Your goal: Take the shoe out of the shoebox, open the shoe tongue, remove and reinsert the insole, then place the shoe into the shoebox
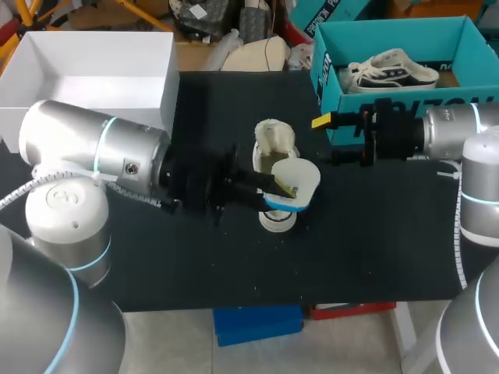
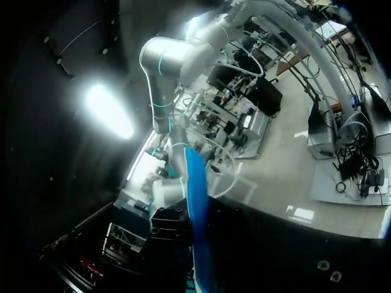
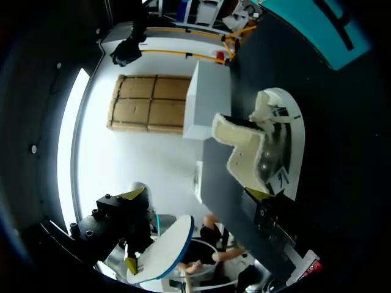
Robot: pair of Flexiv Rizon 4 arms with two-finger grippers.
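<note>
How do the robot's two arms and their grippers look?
Both the left arm and the right arm are thick silver-grey cylinders with rounded joints and thin light-blue rings. A white ribbed cable runs along each. The left gripper and the right gripper are black and blocky, with bright yellow fingertips.

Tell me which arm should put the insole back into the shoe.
Left. The left hand grips the insole right above the open shoe; the right hand is open and empty, off beside the shoe.
</note>
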